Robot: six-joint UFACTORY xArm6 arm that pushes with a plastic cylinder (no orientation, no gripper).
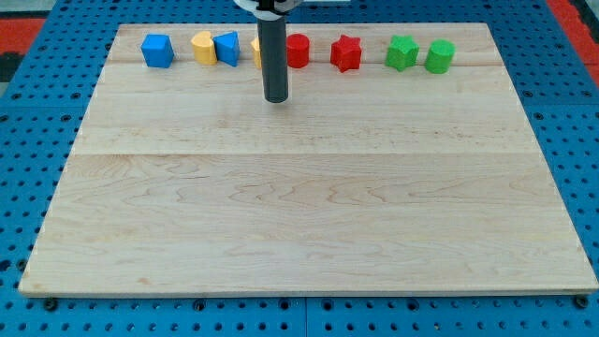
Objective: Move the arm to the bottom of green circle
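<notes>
The green circle [440, 56] stands at the right end of a row of blocks along the view's top edge of the wooden board [299, 206]. A green star [402, 51] sits just left of it. My tip [275, 99] rests on the board well to the left of the green circle, just below a yellow block [255, 49] that the rod partly hides and a red cylinder [298, 50].
The same row holds a red star [345, 52], a blue block [226, 47], a yellow block [203, 47] and a blue cube [157, 50]. A blue pegboard [37, 112] surrounds the board.
</notes>
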